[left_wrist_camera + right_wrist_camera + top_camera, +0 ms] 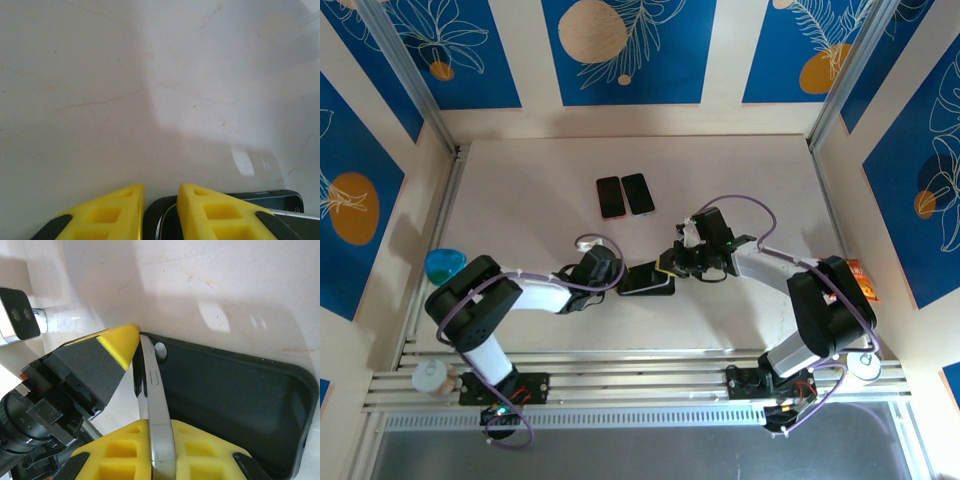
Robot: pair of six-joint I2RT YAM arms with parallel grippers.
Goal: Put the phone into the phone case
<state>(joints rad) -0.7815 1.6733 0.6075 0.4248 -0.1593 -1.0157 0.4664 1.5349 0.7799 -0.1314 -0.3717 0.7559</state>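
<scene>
Right wrist view: the phone (150,390) stands on its long edge, its silver side with the button facing up. It is clamped between the yellow fingers of the right pincer (159,442), which is clenched on it. The case (225,390) lies open side up on the table (520,200), dark and hollow, with nothing seated in it. The phone's lower edge sits along the case's left wall near the camera hole. It is tilted, so it is started into the case but not laid flat.

The task looks roughly half done. The phone is at the case and one edge is in. What is left is tipping it down, pressing it home, and letting go.

Left wrist view: the left pincer (160,210) is nearly closed, with the case's dark corner rim (240,205) in the narrow gap. It looks pinched on the case to hold it steady, though the contact is at the frame edge. In the right wrist view one of its fingers (120,342) touches the case corner just beside the phone.

Top view: both pincers, the left (612,272) and the right (672,268), meet mid-table over the case (647,283). Two spare phones (624,195) lie side by side close together, farther back.
</scene>
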